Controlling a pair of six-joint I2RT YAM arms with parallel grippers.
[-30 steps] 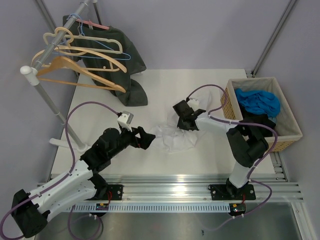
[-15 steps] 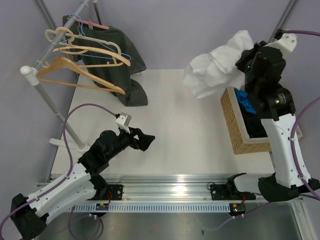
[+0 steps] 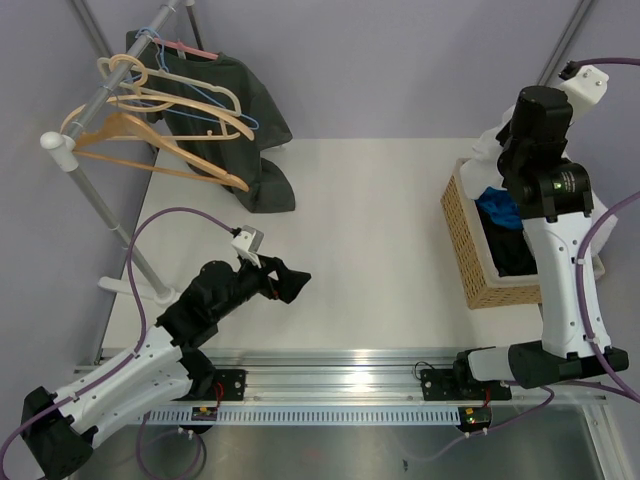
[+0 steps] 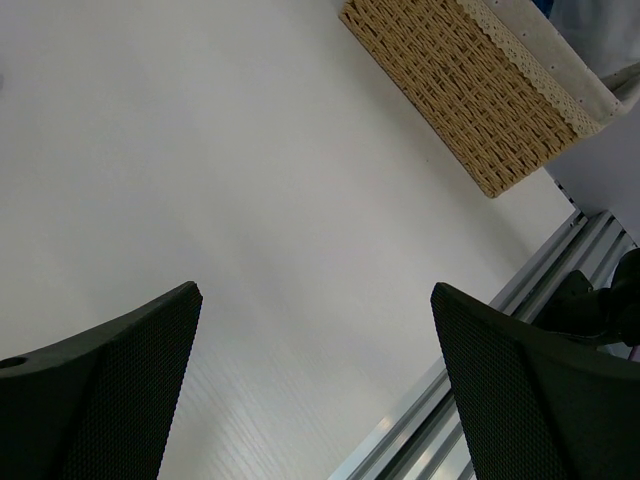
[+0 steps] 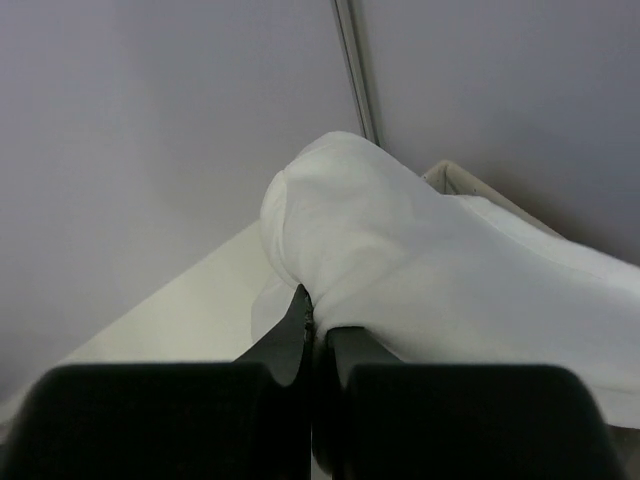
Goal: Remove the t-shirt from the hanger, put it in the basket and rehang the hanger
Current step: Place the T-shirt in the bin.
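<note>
The white t-shirt point(image 5: 430, 270) is bunched up, and my right gripper point(image 5: 320, 335) is shut on a fold of it. From above, only a sliver of the t-shirt point(image 3: 487, 148) shows behind the raised right arm point(image 3: 545, 150), over the far end of the wicker basket point(image 3: 460, 215). Several bare hangers point(image 3: 160, 130) hang on the rack at the back left. My left gripper point(image 3: 290, 283) hovers low over the table's left half, open, and its jaws point(image 4: 315, 290) hold nothing.
A dark garment point(image 3: 250, 120) hangs from the rack point(image 3: 100, 100) and drapes onto the table's back left corner. The basket point(image 4: 470, 90) holds blue cloth point(image 3: 497, 208) and dark cloth. An aluminium rail point(image 3: 350, 375) runs along the near edge.
My right gripper has lifted the white t-shirt off the middle of the table and swung it up and right, over the basket. The left arm has barely moved.
</note>
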